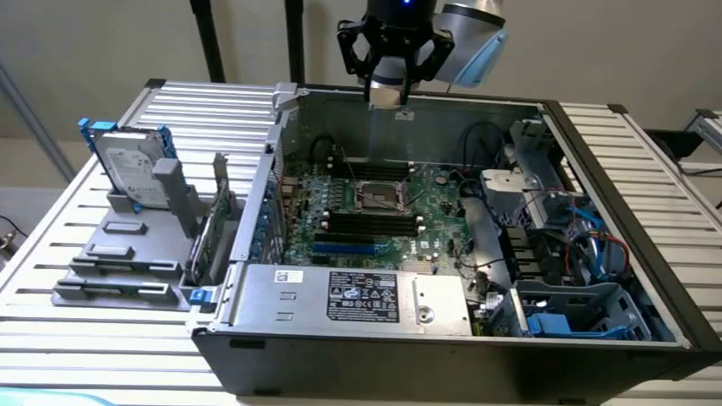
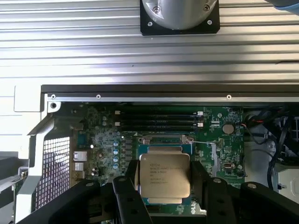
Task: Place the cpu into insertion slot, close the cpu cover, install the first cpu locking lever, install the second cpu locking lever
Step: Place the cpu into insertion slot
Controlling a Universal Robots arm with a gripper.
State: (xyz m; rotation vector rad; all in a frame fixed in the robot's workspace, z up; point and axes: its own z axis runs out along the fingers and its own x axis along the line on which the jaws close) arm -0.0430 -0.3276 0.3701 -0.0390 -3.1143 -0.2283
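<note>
Clamped by two opposite edges between the black fingers (image 2: pixel 125 191) of the gripper (image 2: pixel 164 170), the cpu (image 2: pixel 164 177), close up in the wrist view. Revealed there and lost at the exterior view's range: a silver-grey metal top, roughly square, facing the camera and printed with several lines of small dark lettering too fine to read. Just beyond the chip, a strip of the insertion slot (image 2: pixel 163 142), silvery-rimmed, on the green board (image 2: pixel 219 144); farther on, long black memory slots (image 2: pixel 159 119), then the dark case wall (image 2: pixel 140 88) and the ribbed metal table (image 2: pixel 70 51). From the exterior view, nearest the camera, a grey power supply (image 1: pixel 355 296) with a white label, set along the front of the open computer case (image 1: pixel 631 254). Past that, the memory slots and the socket, square and dark in the middle, apparently uncovered, though hard to judge at this range. Farthest back, the gripper, poised well above the board near the case's rear wall, chip held clear of the socket and not yet seated. Off to the exterior view's left, outside the case, a hard drive (image 1: pixel 130 165) standing upright in a grey holder (image 1: pixel 118 254).
</note>
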